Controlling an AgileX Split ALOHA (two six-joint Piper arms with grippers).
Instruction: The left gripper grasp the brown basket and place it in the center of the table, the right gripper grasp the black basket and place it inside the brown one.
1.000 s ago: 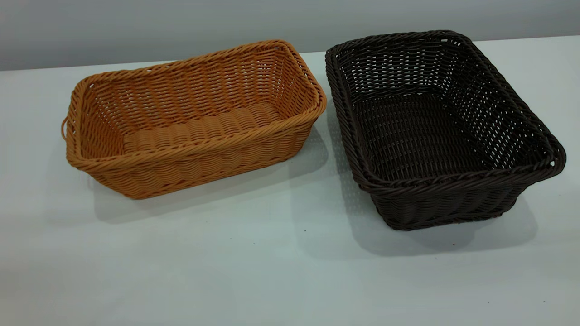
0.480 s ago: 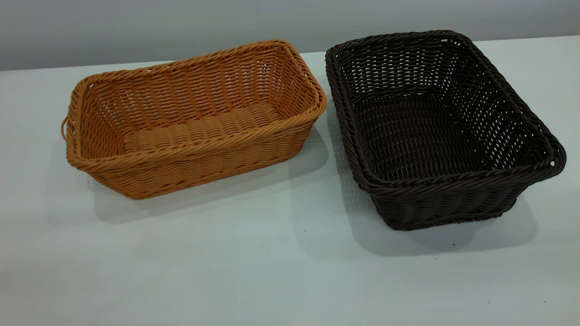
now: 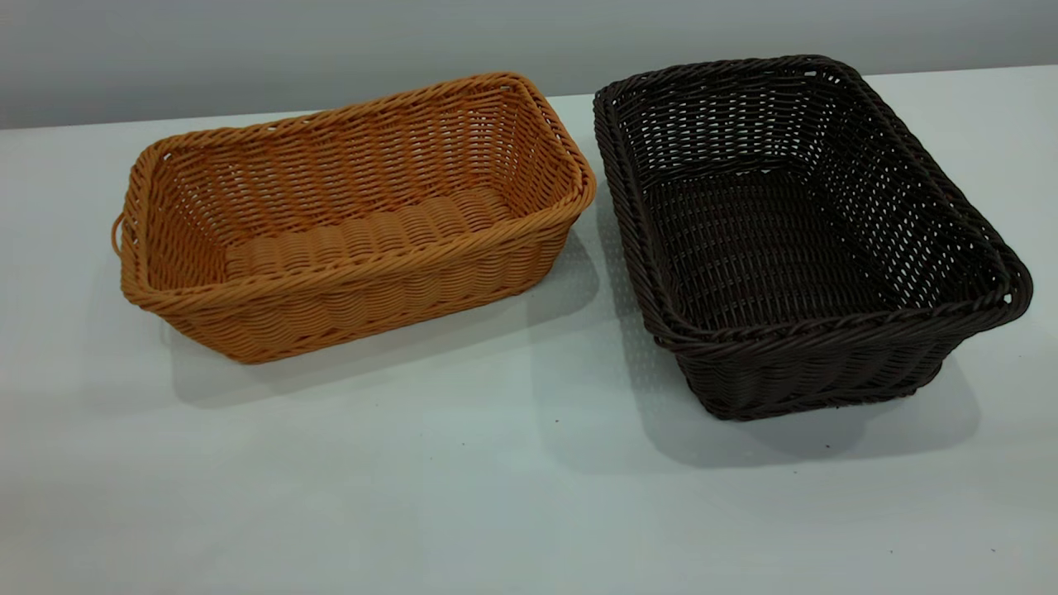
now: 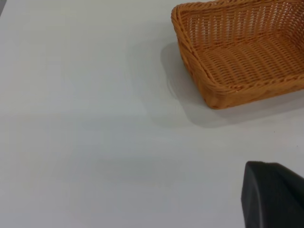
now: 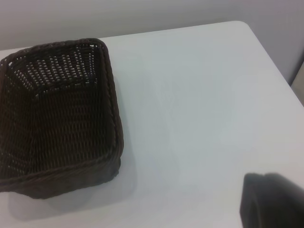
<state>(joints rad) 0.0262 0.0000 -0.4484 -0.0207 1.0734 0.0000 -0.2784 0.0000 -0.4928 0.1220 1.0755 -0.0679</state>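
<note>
The 2 baskets stand upright, side by side on the table [image 3: 496,496], near its far edge. The brown basket [image 3: 347,223] is toward the left edge, the black basket [image 3: 793,240] toward the right edge; their near corners are just apart. Both are empty inside. Of the left gripper [image 4: 273,194] and the right gripper [image 5: 273,199] only a dark part shows, above bare tabletop, so I cannot tell how the jaws stand.

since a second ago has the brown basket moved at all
No. The brown basket sits at the same spot on the table, with the same narrow gap to the black basket beside it.
</note>
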